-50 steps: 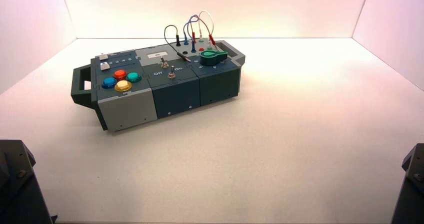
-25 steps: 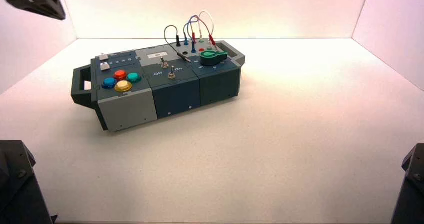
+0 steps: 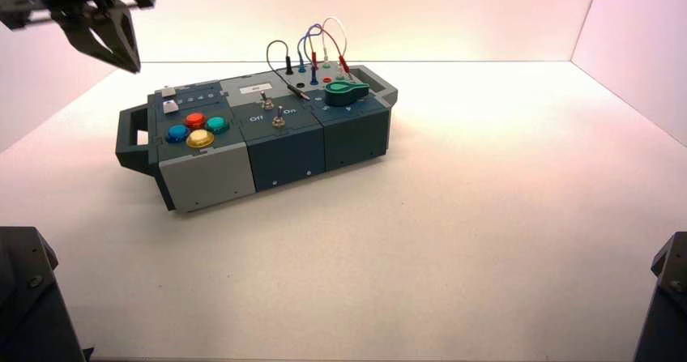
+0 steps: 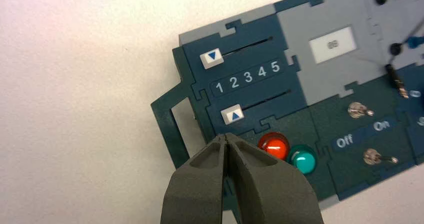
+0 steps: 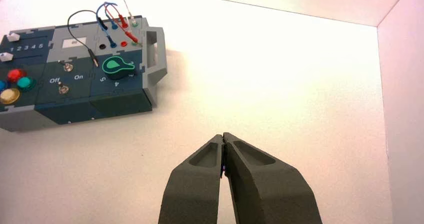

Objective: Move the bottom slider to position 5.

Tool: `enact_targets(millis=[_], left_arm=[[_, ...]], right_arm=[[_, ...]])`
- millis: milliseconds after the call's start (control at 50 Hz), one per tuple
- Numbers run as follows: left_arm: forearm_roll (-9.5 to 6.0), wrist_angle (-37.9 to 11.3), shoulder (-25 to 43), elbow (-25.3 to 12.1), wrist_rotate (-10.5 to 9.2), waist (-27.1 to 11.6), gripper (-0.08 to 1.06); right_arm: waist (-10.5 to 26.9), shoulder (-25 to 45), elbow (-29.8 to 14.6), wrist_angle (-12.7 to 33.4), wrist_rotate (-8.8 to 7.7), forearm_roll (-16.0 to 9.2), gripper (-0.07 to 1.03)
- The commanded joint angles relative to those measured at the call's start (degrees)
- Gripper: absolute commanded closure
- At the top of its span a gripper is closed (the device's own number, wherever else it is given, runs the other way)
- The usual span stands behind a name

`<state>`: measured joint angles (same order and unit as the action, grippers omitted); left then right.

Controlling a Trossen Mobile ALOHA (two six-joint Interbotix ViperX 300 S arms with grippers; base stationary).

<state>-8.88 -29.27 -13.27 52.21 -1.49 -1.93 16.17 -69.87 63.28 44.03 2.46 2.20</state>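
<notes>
**Box (image 3: pixel 259 131) approached at its left end by closed left gripper (image 3: pixel 130 64); bottom slider (image 4: pixel 232 114) seen at 1**

The white table (image 3: pixel 405 257) was seen spread around the box, on which the box was borne at a slant. The left gripper was held up near the box's left end, apart from it, with its two fingers pressed together and nothing gripped. The right gripper (image 5: pixel 223 136) was kept idle, well apart from the box on its right, its fingers likewise closed on nothing. At the box's left end the dark blue slider panel (image 4: pixel 245 76) was set, bordered by the red button (image 4: pixel 274 146) and the green button (image 4: pixel 303 160). The bottom slider, a pale grey knob marked with a blue triangle, was seated on the box's left side, at the 1 end of its slot. Position 5 (image 4: pixel 275 66) was printed in white as the last digit of the panel's row.
</notes>
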Motion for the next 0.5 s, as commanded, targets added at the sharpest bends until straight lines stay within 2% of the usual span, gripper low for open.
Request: enact_targets(millis=[20, 500], left_arm=[[-0.44, 0.97, 2.02, -2.46, -0.18, -0.18, 1.01], [-0.44, 2.72, 8.17, -3.52, -0.09, -0.18, 1.01]], right_arm=[[0.26, 0.35, -0.79, -0.44, 0.09, -0.18, 0.98], [0.18, -0.18, -0.79, -0.70, 0.09, -0.18, 0.98]])
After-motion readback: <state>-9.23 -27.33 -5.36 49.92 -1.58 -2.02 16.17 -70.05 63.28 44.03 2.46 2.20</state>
